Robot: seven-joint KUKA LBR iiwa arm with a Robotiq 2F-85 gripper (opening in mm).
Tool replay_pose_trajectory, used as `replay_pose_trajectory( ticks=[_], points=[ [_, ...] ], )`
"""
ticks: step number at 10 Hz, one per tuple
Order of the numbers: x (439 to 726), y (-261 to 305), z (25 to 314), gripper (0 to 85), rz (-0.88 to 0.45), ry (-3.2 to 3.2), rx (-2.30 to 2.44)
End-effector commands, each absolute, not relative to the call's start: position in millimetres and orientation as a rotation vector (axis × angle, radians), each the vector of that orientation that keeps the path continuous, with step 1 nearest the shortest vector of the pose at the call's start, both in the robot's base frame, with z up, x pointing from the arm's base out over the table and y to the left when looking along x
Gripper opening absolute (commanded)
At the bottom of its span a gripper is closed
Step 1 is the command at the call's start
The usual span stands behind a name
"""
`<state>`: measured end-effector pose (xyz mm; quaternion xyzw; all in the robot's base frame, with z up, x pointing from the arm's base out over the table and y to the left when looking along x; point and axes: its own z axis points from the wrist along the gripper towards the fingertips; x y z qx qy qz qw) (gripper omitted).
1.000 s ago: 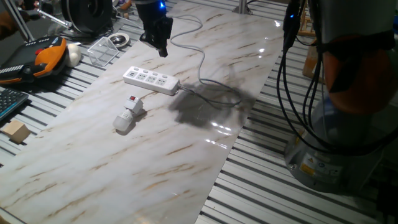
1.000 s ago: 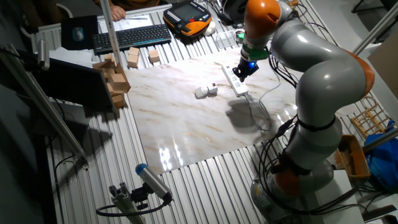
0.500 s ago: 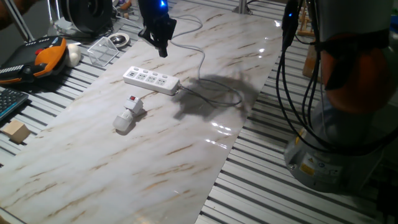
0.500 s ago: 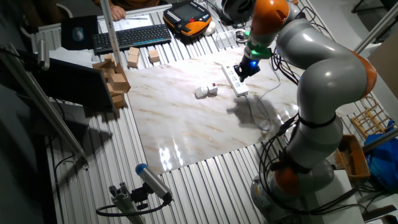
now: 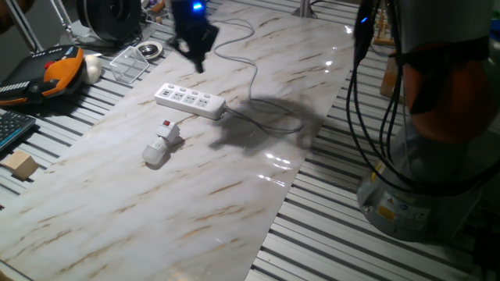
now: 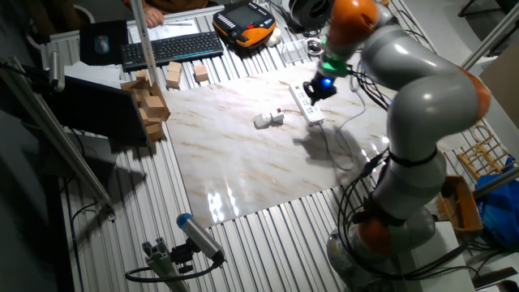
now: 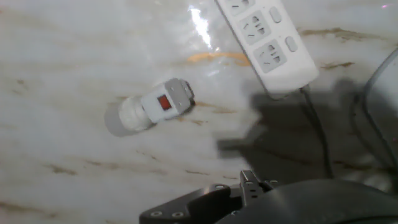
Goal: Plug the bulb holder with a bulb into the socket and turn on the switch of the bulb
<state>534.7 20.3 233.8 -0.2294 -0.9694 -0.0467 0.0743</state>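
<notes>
The bulb holder (image 5: 166,134) lies on its side on the marble board with its red switch up and the bulb (image 5: 153,155) at its near end; it also shows as the bulb holder (image 6: 268,120) and the bulb holder (image 7: 163,102). Just beyond it, unplugged, lies the socket (image 5: 190,99), a white power strip, also seen as the socket (image 6: 306,104) and the socket (image 7: 264,37). My gripper (image 5: 198,62) hangs in the air above the strip's far side, blurred by motion and holding nothing. It also shows as my gripper (image 6: 313,92).
The strip's cable (image 5: 262,105) loops over the board to the right. A clear plastic box (image 5: 131,62), an orange-black pendant (image 5: 58,70) and a wooden block (image 5: 20,165) lie on the slatted table at left. The arm's base and hanging cables (image 5: 367,94) stand at right.
The gripper has drifted slightly to the left above the strip, and its shadow on the board has shifted. The bulb holder and socket have not moved.
</notes>
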Motion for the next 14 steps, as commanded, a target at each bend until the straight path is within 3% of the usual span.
replay_pose_trajectory(
  ticks=[1,2,3,5,6,14],
  points=[
    [552.5,49.6,229.7,17.0,-0.187,-2.639,-1.458],
    [561.6,62.4,219.8,17.0,-0.160,-2.603,-1.557],
    [564.7,71.4,207.2,34.0,-0.132,-2.593,-1.657],
    [568.2,88.5,181.7,34.0,-0.074,-2.550,-1.912],
    [567.9,93.8,172.5,51.0,-0.077,-2.490,-2.017],
    [570.4,92.2,168.1,51.0,-0.044,-2.171,-2.314]
  ],
)
